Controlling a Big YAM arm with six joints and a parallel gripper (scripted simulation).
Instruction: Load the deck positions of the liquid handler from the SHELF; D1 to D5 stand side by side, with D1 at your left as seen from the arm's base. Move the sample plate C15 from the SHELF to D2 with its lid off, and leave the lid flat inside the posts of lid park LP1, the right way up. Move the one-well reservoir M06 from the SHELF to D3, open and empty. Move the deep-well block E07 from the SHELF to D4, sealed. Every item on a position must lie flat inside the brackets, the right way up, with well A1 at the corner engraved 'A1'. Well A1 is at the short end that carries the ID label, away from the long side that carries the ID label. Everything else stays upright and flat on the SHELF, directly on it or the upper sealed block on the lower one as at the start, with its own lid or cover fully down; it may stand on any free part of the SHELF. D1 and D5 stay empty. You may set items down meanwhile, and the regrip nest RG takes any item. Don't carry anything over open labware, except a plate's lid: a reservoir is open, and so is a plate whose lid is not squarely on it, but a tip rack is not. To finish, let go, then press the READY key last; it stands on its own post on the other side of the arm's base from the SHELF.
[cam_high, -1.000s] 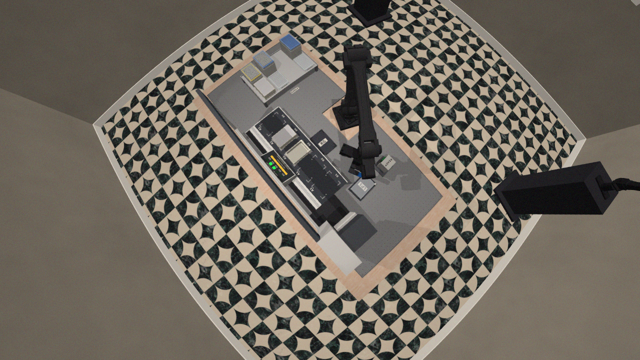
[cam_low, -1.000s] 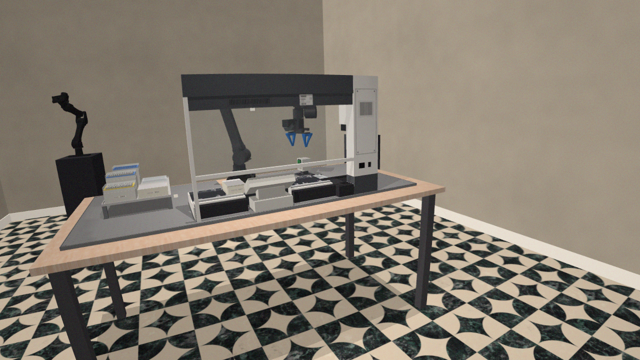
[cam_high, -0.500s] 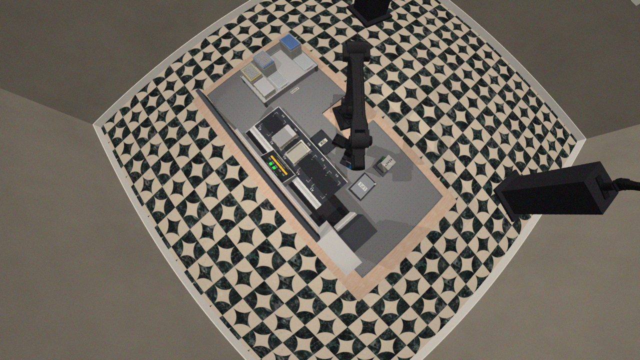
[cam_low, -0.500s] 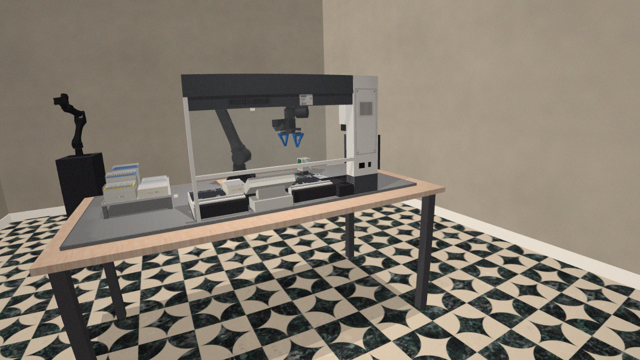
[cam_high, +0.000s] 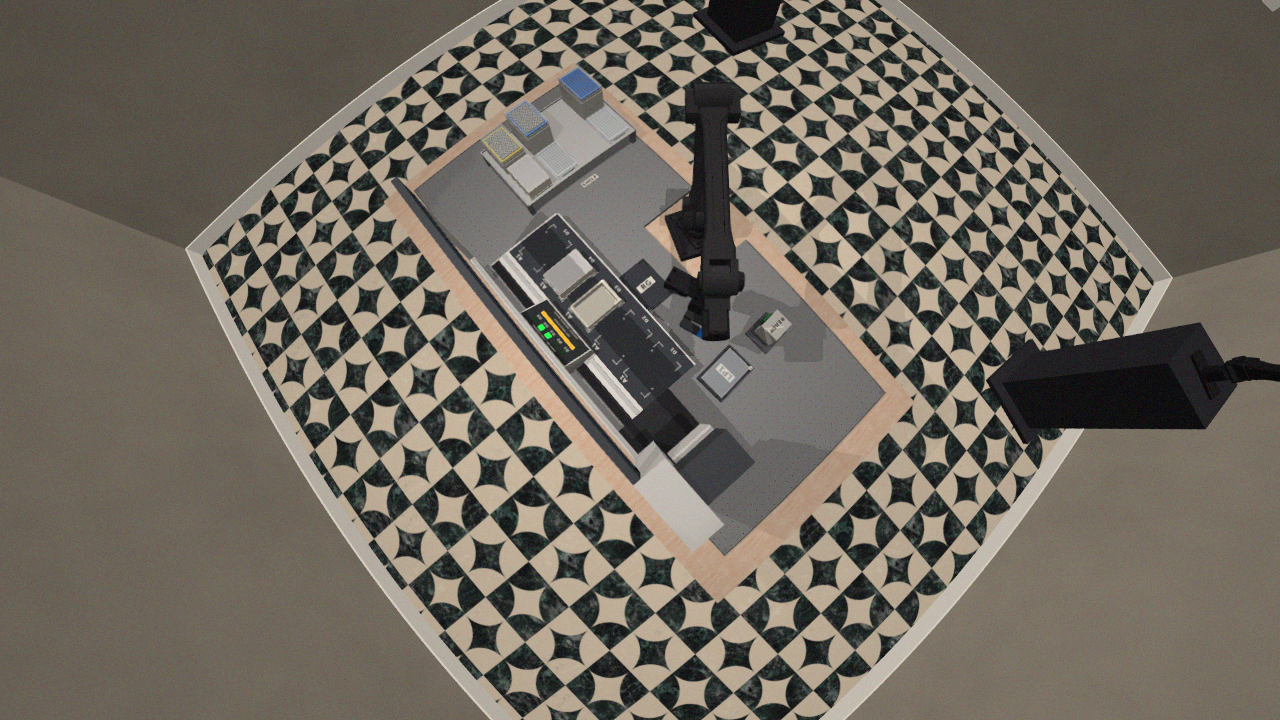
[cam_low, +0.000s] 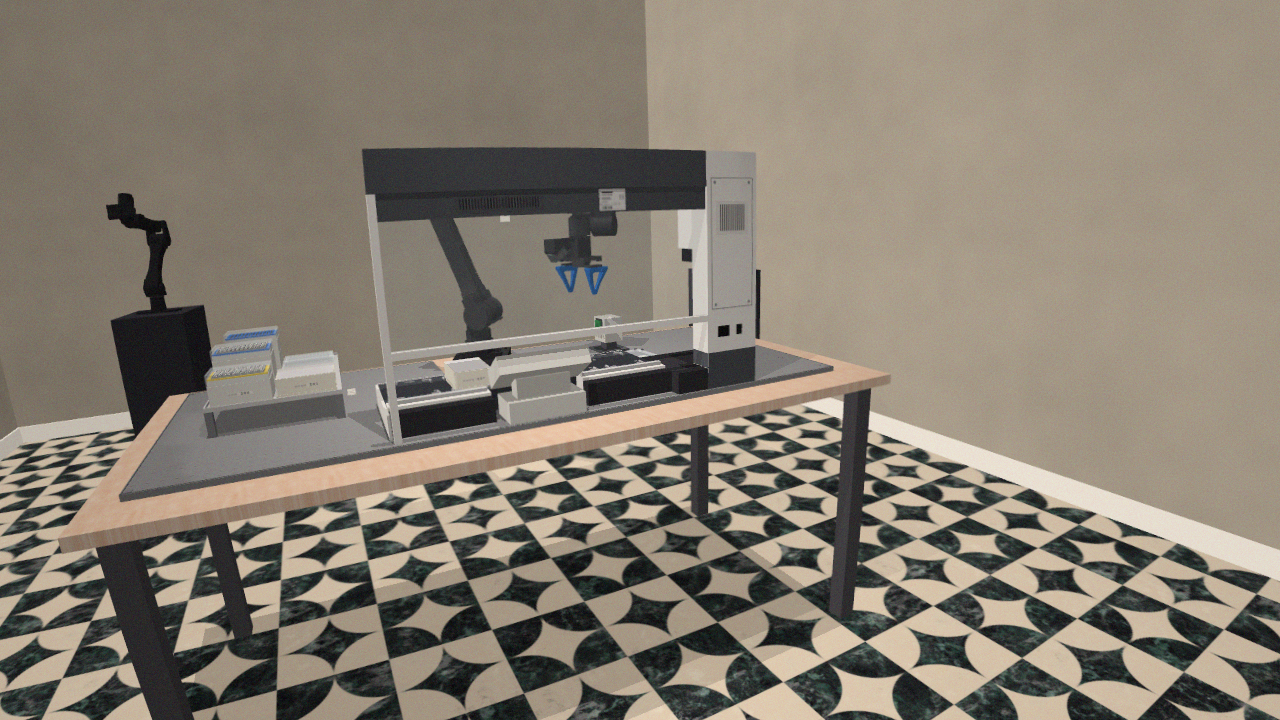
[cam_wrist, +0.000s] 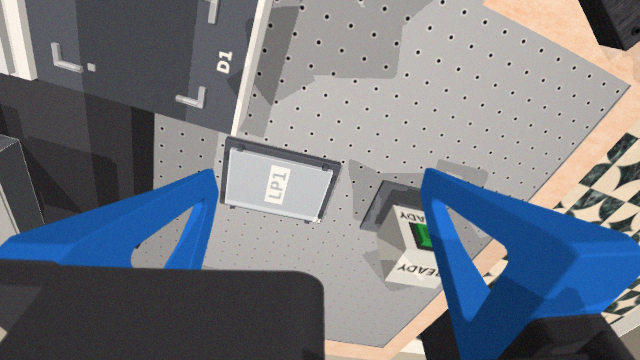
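My gripper (cam_wrist: 319, 180) is open and empty. It hangs high above the perforated board (cam_low: 581, 277), between the regrip nest RG and the lid park LP1 (cam_wrist: 278, 186). LP1 shows a pale flat panel inside its corner posts; I cannot tell whether a lid lies on it. The READY key is a grey post with a green button (cam_high: 771, 329). On the deck, a grey-topped block (cam_high: 568, 273) and an open framed reservoir (cam_high: 597, 304) sit side by side. The deck positions nearer LP1, D2 (cam_high: 629, 335) and D1 (cam_wrist: 150, 60), are dark and bare. The labels D1, LP1 and READY are clear to read.
The SHELF (cam_high: 559, 138) at the far end holds several racks and plates, some stacked. The regrip nest RG (cam_high: 643, 279) lies beside the arm's base (cam_high: 689, 234). The handler's frame and tower (cam_low: 725, 259) stand along the deck's far side. The table edge runs just past the READY key.
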